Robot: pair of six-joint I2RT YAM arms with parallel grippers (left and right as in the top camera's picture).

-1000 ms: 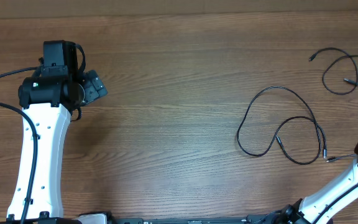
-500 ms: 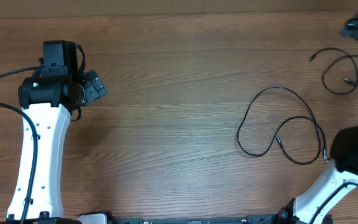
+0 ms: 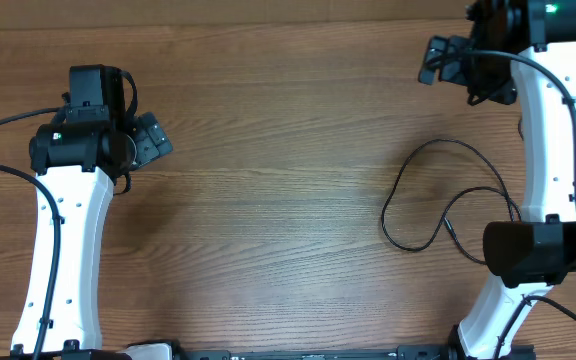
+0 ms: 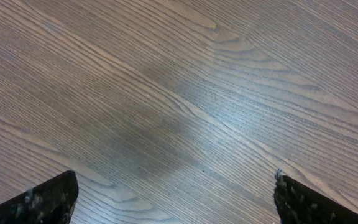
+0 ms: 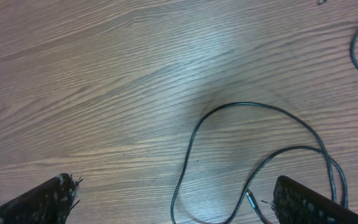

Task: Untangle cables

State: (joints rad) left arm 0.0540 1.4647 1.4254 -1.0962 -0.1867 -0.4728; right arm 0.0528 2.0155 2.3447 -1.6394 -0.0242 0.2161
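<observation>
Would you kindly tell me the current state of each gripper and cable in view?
Left gripper: open, empty.
Right gripper: open, empty.
Looped cable: lying loose on the table in an open loop, ungripped.
Second cable: lying on the table, separate, mostly out of view.

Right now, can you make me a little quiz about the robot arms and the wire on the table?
1. The big looped cable lies on the table nearer which arm? A: left. B: right.
2. True or false: the left end effector is gripping the cable.
3. Fill the gap: the fingers of the right end effector are spread ____.
Key: 1 B; 2 false; 3 open.
</observation>
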